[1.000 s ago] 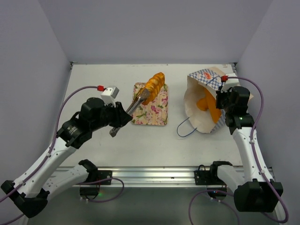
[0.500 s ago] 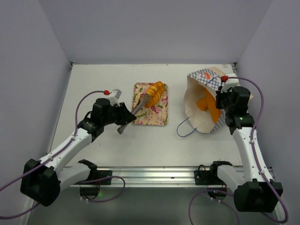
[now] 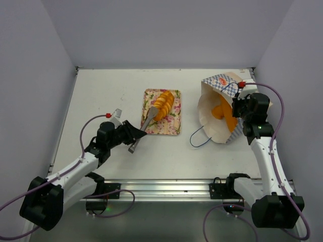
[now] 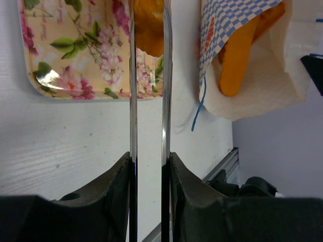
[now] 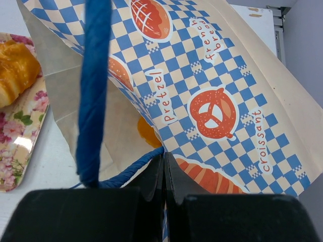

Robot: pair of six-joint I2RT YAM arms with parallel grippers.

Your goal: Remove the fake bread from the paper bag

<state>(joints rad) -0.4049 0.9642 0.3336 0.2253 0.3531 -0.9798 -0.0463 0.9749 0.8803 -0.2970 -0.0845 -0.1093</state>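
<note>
- My left end effector (image 4: pixel 149 169) squeezes tongs (image 4: pixel 132 101); right end effector (image 5: pixel 164 164) pinches the paper bag (image 5: pixel 242 91).
- Fake bread (image 3: pixel 222 112) seems light, rigid, slick: I'd clamp its middle.

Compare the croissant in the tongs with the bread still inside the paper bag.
The croissant is ridged; the bagged bread looks smooth and long. The croissant is out at the flowered tray, pinched by the tongs; the bagged bread sits inside the paper bag, partly hidden. Both are glossy orange.
</note>
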